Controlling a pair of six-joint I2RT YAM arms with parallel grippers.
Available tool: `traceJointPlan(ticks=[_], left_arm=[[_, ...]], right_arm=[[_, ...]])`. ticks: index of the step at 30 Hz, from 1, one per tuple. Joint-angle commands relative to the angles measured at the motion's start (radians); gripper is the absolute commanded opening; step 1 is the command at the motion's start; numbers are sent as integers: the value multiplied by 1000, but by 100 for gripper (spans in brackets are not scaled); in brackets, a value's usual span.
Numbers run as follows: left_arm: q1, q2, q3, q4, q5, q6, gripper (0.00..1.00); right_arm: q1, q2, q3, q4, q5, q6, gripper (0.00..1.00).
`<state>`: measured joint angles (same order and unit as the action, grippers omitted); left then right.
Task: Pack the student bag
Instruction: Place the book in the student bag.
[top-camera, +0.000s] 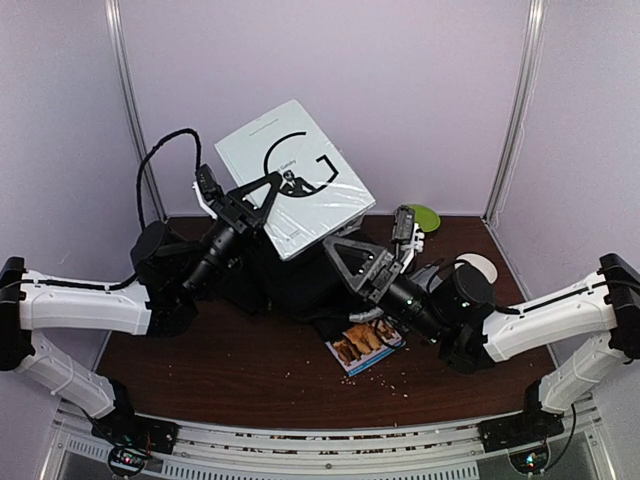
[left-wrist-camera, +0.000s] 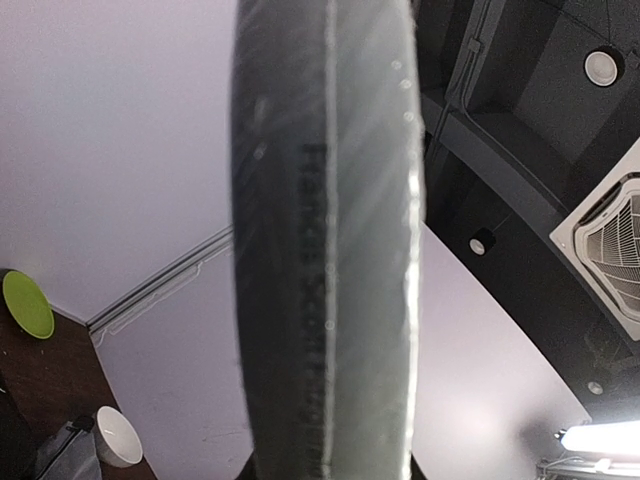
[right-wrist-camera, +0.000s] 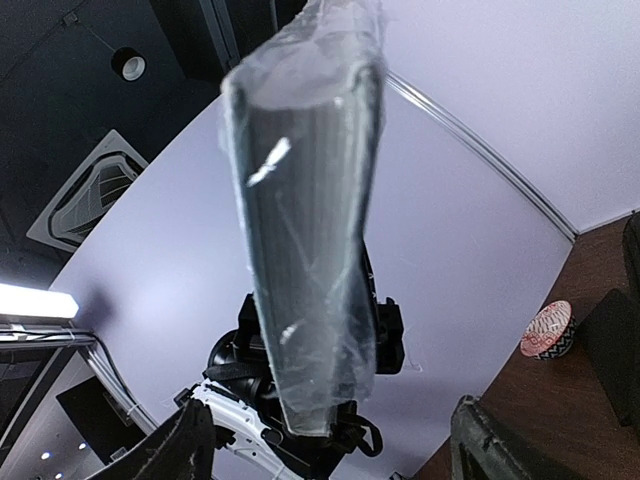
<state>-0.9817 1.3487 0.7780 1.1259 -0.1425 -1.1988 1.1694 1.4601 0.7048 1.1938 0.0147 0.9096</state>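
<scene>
Top external — wrapped book (top-camera: 295, 175) in left tool (top-camera: 262, 203); right tool (top-camera: 345, 255) wide-open

The dark brown tabletop (top-camera: 240, 360) carries the black student bag (top-camera: 290, 282), slumped at its middle. At the bag's near edge lies a small booklet with a pictured cover (top-camera: 365, 346), with crumbs (top-camera: 400, 380) scattered around it. A green plate (top-camera: 426, 216) sits at the far right, and a white bowl (top-camera: 480, 266) sits nearer.
</scene>
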Motion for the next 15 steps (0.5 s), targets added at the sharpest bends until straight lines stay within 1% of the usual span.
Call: traceJointPlan(ticks=[1,4,7,10,15], left_arm=[[-3,-48,29,144,-20,2,0],[-5,-40,39,144,-5,-6,0],[-15,-29,33,163,-11,-13,0],[-17,-21,22,190,-25,-24,0],[-20,-20,25,189,-26,-25,0]], right_arm=[[2,-7,79,-48,-90,-35,81],[2,-4,78,-52,-45,-18,81],[-4,6,90,-44,-21,-1,78],[-18,30,123,-51,-47,30,70],[-28,59,149,-43,-54,61,62]])
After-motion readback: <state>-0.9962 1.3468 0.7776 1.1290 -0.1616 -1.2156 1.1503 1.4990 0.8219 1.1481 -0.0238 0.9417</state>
